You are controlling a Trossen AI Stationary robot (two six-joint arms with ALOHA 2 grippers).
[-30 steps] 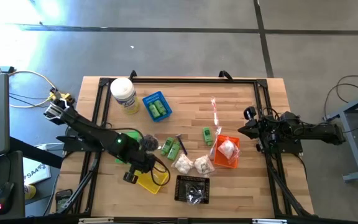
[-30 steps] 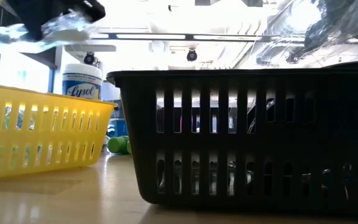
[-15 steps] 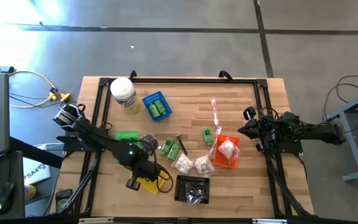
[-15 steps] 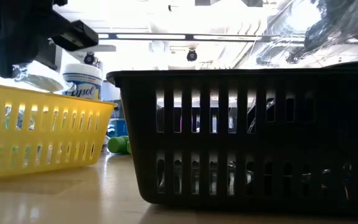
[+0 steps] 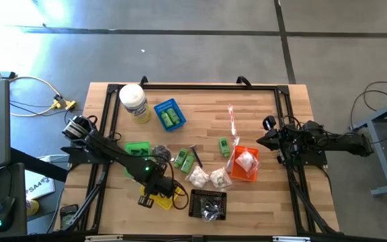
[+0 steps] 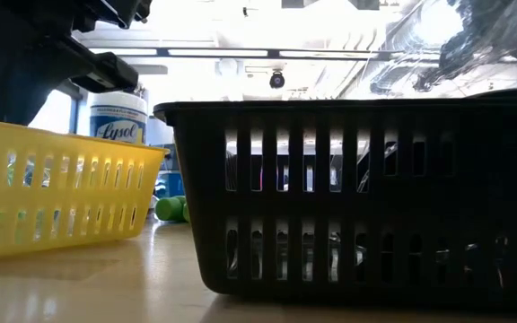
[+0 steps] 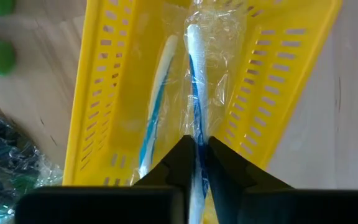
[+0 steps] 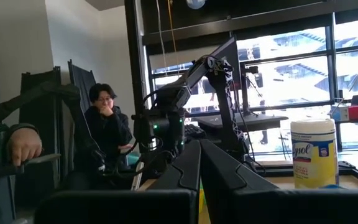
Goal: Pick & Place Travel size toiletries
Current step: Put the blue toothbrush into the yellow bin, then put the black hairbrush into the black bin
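My left gripper (image 5: 152,191) points down into the yellow basket (image 7: 104,93) near the table's front edge. It is shut on a clear-wrapped stick with a blue and white shaft (image 7: 196,93). A second wrapped stick (image 7: 157,93) lies on the basket's floor beside it. Green bottles (image 5: 185,159), white puffy packets (image 5: 199,177) and a red wrapped stick (image 5: 232,121) lie mid-table. My right gripper (image 8: 199,155) is shut with nothing in it and waits raised at the table's right edge (image 5: 274,138). My left gripper pinches the clear-wrapped stick's shaft (image 7: 197,140) between its two fingers (image 7: 182,155). The fingers come from above and stand on either side of the shaft. The stick runs along the basket's length, inside its walls, and its far end (image 7: 194,34) is low over the floor.
A black basket (image 5: 208,204) stands right of the yellow one and fills the low view (image 6: 357,197). An orange basket (image 5: 245,165), a blue one (image 5: 168,114) and a green one (image 5: 138,149) hold items. A big white jar (image 5: 134,102) stands far left.
My left gripper has gone down and toward the table's near edge with the wrapped stick. It has sunk from above the yellow basket to between its walls. The stick, seen above the rim in the low view a second ago, is now below it.
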